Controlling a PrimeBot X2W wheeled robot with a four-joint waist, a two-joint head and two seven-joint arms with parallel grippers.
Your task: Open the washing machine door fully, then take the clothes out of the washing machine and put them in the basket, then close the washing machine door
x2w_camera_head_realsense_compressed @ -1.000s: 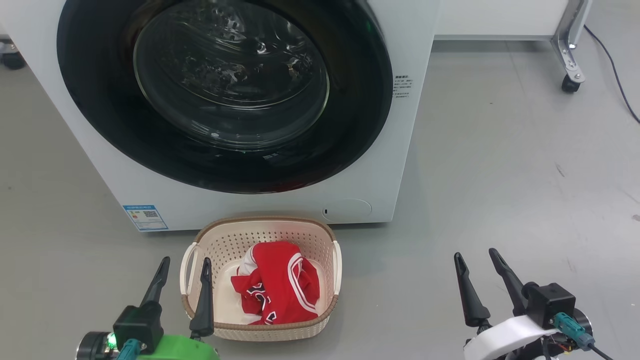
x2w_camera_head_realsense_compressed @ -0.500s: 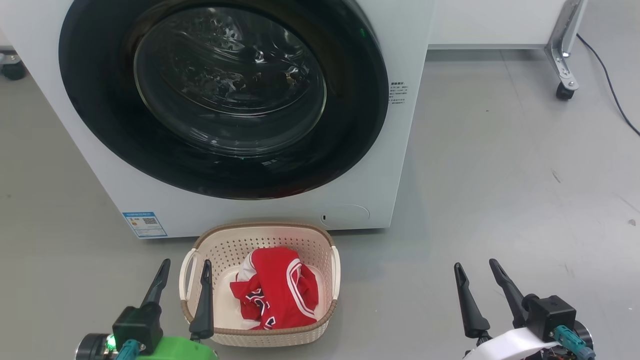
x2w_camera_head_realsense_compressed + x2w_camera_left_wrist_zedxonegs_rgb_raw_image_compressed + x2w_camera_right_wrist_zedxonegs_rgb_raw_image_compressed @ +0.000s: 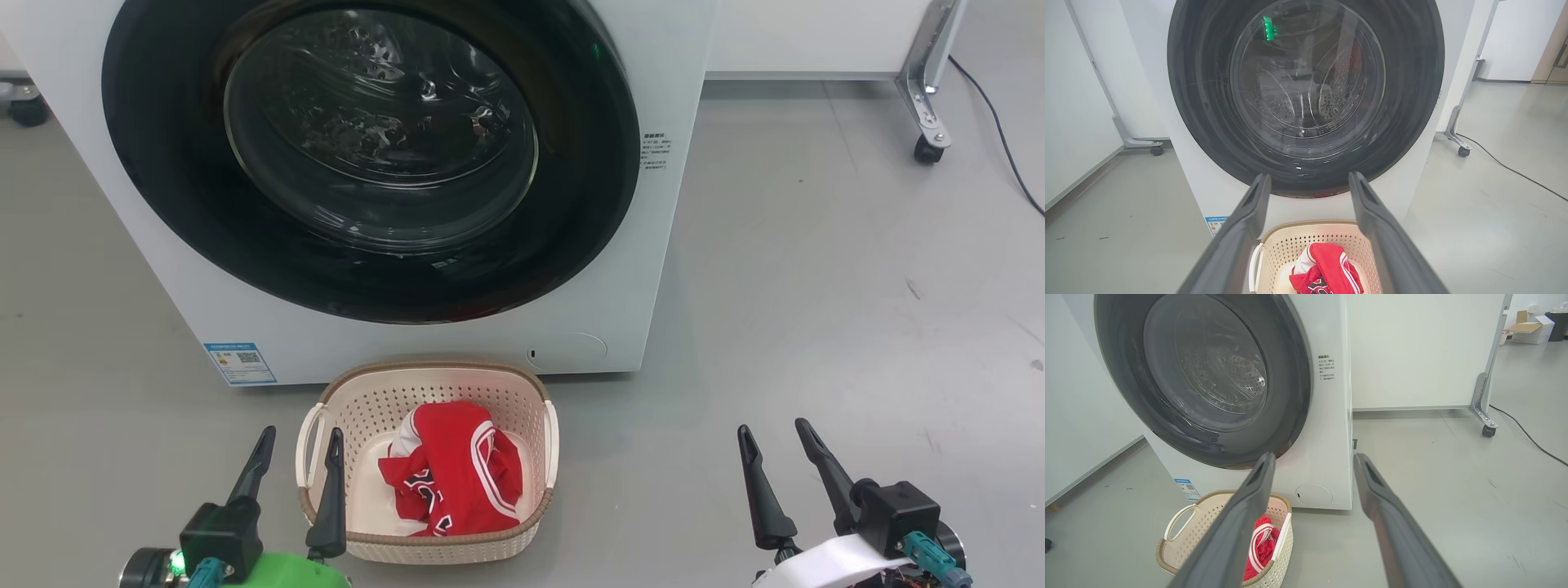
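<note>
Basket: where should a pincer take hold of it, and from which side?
Probably the white loop handle on the basket's left side: it stands off the wall, leaving a gap for one finger. Come from above with the open left pincer, which is nearest.

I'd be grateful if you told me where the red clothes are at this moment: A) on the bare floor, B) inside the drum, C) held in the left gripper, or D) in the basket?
D: the clothes lie bundled inside the basket, which stands on the floor in front of the shut washing machine door.
</note>
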